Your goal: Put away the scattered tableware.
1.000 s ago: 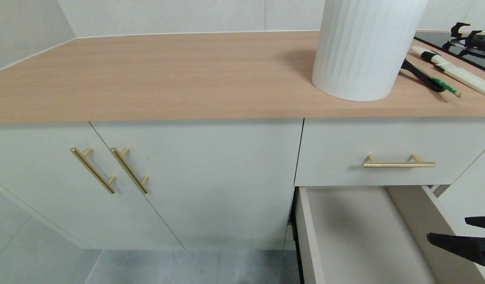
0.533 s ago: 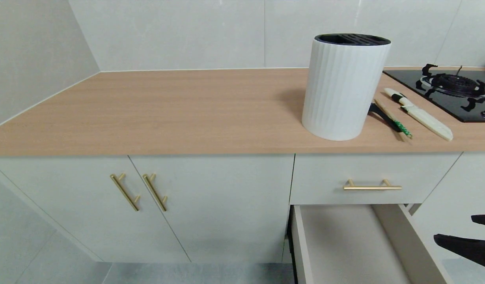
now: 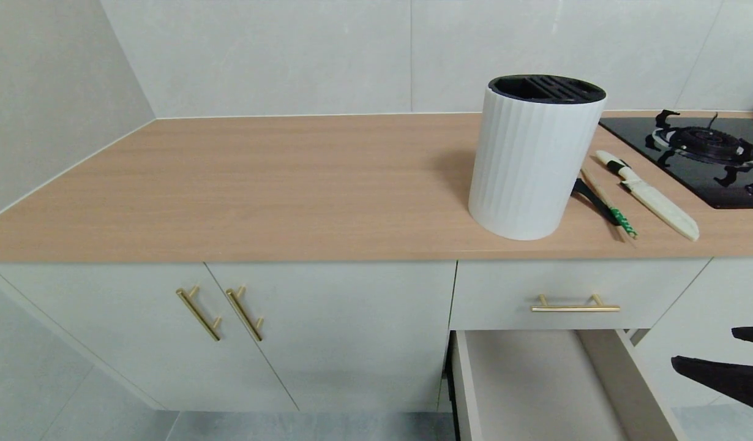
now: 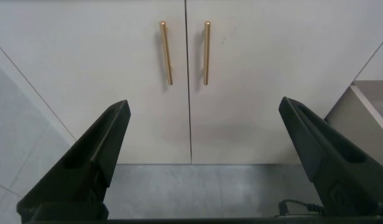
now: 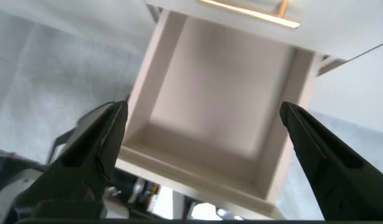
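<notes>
Now knife [image 3: 649, 193] and chopsticks [image 3: 610, 205] lie beside the holder [image 3: 529, 165], drawer [image 3: 535, 386] open.

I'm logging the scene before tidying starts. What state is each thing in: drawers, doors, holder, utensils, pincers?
Lower drawer: pulled open.
Upper drawer: shut.
Cabinet doors: both shut.
White holder: upright on the counter.
Knife: lying flat on the counter.
Chopsticks: lying flat beside the holder.
Black utensil: lying flat, partly behind the holder.
Left pincer: open, holding nothing.
Right pincer: open, holding nothing.
</notes>
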